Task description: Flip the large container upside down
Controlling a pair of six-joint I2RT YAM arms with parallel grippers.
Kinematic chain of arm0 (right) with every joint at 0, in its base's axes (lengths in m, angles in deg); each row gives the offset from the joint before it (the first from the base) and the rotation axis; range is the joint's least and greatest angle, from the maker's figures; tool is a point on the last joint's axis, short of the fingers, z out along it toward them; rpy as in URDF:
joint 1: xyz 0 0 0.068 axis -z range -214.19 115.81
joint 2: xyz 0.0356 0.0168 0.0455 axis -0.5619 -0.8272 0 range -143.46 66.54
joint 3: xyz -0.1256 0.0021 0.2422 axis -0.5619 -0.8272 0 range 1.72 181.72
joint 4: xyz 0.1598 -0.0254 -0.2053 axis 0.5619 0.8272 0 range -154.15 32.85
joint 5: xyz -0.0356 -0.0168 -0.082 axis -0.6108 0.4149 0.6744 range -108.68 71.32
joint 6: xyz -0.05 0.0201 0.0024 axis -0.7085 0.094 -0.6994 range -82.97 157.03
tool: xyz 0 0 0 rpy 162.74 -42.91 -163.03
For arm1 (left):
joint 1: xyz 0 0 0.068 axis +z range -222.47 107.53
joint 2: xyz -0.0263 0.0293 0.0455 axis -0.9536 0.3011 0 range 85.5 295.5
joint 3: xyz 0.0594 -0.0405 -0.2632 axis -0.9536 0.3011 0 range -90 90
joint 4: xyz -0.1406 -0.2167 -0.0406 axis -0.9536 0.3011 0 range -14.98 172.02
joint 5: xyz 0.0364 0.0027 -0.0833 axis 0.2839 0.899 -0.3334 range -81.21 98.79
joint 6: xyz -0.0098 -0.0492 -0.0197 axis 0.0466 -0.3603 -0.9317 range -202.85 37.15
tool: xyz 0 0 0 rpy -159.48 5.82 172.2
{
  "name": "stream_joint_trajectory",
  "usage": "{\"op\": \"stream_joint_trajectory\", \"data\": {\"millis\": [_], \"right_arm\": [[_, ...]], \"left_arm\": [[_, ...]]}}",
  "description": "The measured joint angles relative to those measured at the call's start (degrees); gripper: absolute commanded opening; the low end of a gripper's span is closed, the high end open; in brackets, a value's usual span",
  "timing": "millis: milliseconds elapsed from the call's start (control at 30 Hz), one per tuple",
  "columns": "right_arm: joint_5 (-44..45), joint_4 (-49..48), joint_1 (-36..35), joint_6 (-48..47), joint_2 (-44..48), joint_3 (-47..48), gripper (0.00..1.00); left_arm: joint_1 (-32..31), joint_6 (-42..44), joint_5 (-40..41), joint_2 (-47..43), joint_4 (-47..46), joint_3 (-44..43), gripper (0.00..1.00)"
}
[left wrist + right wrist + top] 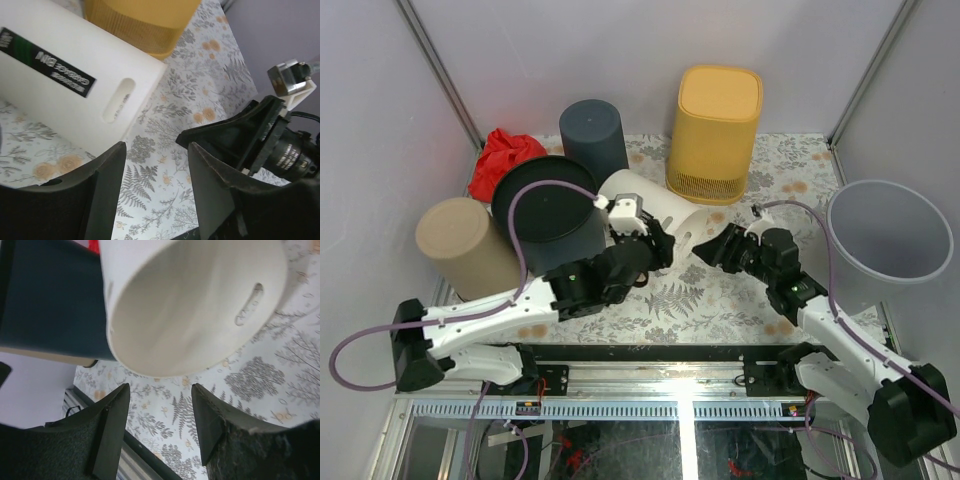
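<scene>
Tan bin (465, 245) stands bottom-up at the table's (720, 290) L edge. Red bundle (505, 160) sits in the far-L corner. L arm (490, 320) runs low from the near-L corner along the near edge, forearm angled up toward mid-table. Black bin (545, 205) leans w/ its mouth facing up, just R of the tan one. A dark grey bin (593, 135) stands bottom-up behind it.

White bin (670, 205) is mid-table, lying on its side, mouth toward the R. The label and handle slot (119, 100) show on its wall. L gripper (655, 245) sits just beside the bin's near side. Its jaws are spread w/ only floral cloth btwn them, and contact w/ the bin can't be told.

R gripper (715, 245) faces it from the R, aimed at the bin's mouth. Its jaws are spread too, nothing btwn them. The two grippers are near each other, apart.

Yellow bin (715, 130) stands bottom-up at the far edge. Grey bin (890, 240) stands mouth-up at the R edge. R arm (840, 340) rises from the near-R corner, reaching up and L toward mid-table.
</scene>
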Motion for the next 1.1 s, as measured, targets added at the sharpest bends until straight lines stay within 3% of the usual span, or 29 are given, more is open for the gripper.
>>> {"op": "stream_joint_trajectory", "data": {"millis": [300,633,800,1100], "right_arm": [[-0.1,-1.4,-6.8,-2.6,-11.9,12.0,0.61],[3.6,-1.3,-11.6,-4.2,-22.4,17.7,0.57],[5.4,-2.3,-13.4,-4.7,-26.2,20.2,0.33],[8.9,-2.6,-13.8,-4.7,-27.3,20.2,0.01]], "left_arm": [[3.0,-2.0,0.5,-11.0,0.5,7.9,0.53],[3.8,-3.3,0.6,-17.1,2.6,11.8,0.54],[4.0,-4.0,0.7,-18.7,3.0,13.1,0.54],[4.1,-4.5,0.8,-20.0,3.2,14.6,0.55]]}}
